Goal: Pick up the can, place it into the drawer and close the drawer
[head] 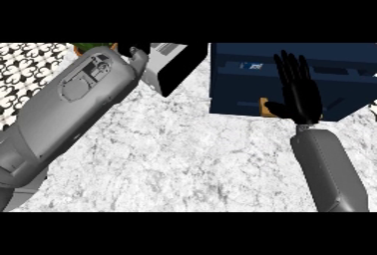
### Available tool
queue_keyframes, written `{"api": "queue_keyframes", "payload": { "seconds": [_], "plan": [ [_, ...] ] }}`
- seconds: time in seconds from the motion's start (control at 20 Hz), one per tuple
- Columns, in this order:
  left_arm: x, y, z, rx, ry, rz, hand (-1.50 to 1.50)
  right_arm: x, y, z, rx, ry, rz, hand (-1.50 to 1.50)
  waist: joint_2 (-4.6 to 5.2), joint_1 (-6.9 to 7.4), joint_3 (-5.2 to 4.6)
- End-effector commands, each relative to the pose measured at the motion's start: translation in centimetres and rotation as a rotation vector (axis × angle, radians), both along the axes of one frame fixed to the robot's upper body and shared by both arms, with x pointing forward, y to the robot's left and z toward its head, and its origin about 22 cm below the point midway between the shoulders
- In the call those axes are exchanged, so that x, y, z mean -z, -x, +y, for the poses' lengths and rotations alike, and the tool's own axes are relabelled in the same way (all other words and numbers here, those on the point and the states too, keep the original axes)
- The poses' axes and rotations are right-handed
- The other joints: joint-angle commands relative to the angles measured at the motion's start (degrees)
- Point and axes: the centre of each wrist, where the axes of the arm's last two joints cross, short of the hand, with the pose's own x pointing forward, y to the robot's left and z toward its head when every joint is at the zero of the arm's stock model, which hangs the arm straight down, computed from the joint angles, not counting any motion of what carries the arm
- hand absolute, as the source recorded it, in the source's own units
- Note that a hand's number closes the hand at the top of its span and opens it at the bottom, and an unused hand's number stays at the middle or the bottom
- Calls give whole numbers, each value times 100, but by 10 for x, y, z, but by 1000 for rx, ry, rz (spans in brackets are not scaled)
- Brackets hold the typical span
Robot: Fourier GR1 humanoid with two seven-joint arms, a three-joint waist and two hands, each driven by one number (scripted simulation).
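On the marbled counter (pixel 184 164), seen from the head view, a dark blue drawer unit (pixel 250 79) sits at the upper right. Over its front the right hand (pixel 300 97) is spread flat, fingers straight and apart, thumb out to the side, with a small orange patch (pixel 267 107) showing just beside the thumb. At the upper left the grey left forearm (pixel 74 107) slants up across the counter; of the left hand (pixel 136 51) only a dark bit shows at its top end, so its fingers cannot be judged. The can cannot be made out.
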Motion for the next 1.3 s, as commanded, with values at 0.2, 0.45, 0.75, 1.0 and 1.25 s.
{"api": "queue_keyframes", "payload": {
  "seconds": [0.2,0.45,0.75,1.0,1.25],
  "plan": [
    [10,14,25,5,-14,19,-150,2,-40,22,43,-25,-27,-150,169,74,117],
    [22,25,44,23,-12,37,-150,-5,-53,23,66,-11,-45,-150,199,112,113],
    [34,35,46,7,-27,27,-150,-47,-80,38,68,-5,-83,-150,226,190,114],
    [33,39,52,25,-18,12,-150,-51,-84,34,74,-32,-66,-150,281,183,120],
    [44,46,51,12,-10,19,-150,-58,-88,28,86,-31,-99,-150,279,158,123]
  ]
}}
